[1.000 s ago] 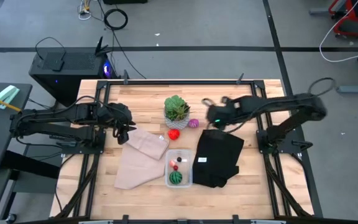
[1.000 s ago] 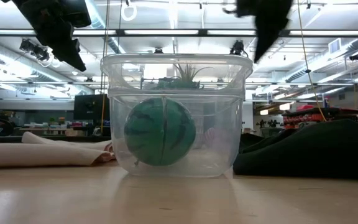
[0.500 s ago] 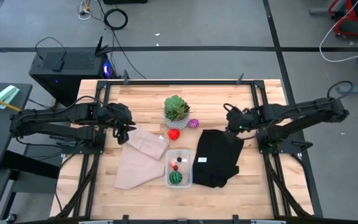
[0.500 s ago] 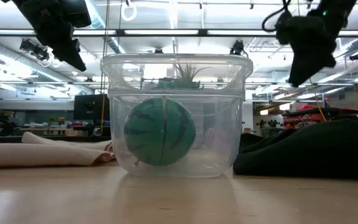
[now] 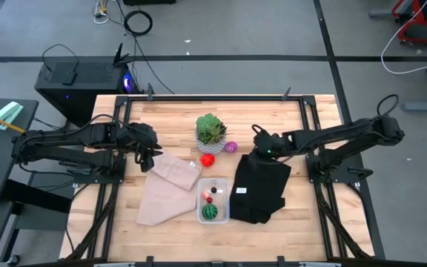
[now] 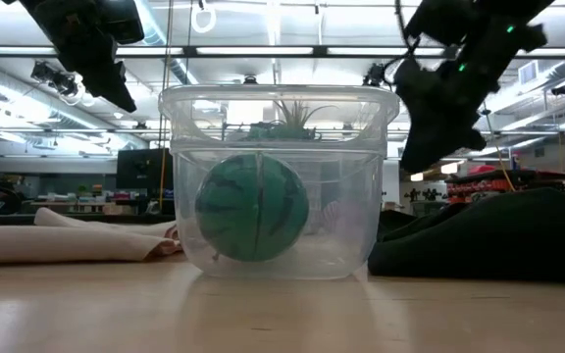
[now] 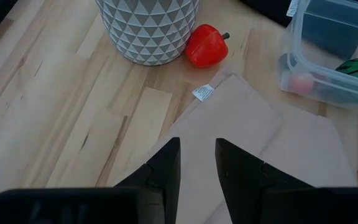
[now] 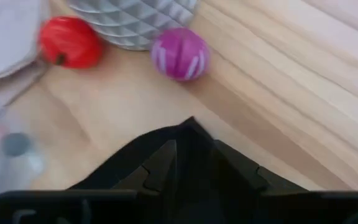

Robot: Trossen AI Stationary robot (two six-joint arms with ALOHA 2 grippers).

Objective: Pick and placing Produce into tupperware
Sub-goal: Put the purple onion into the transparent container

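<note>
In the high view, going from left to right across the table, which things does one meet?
left gripper → tan cloth → clear container → magenta striped ball → black cloth. The potted plant and red fruit overlap the container's span, so they are left out.

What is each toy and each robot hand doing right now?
tupperware: open, no lid, on the table.
green striped ball: inside the tupperware.
red piece: on the table beside the plant pot.
magenta striped ball: on the table, not picked up.
left gripper: empty, over the tan cloth.
right gripper: empty, above the black cloth.
</note>
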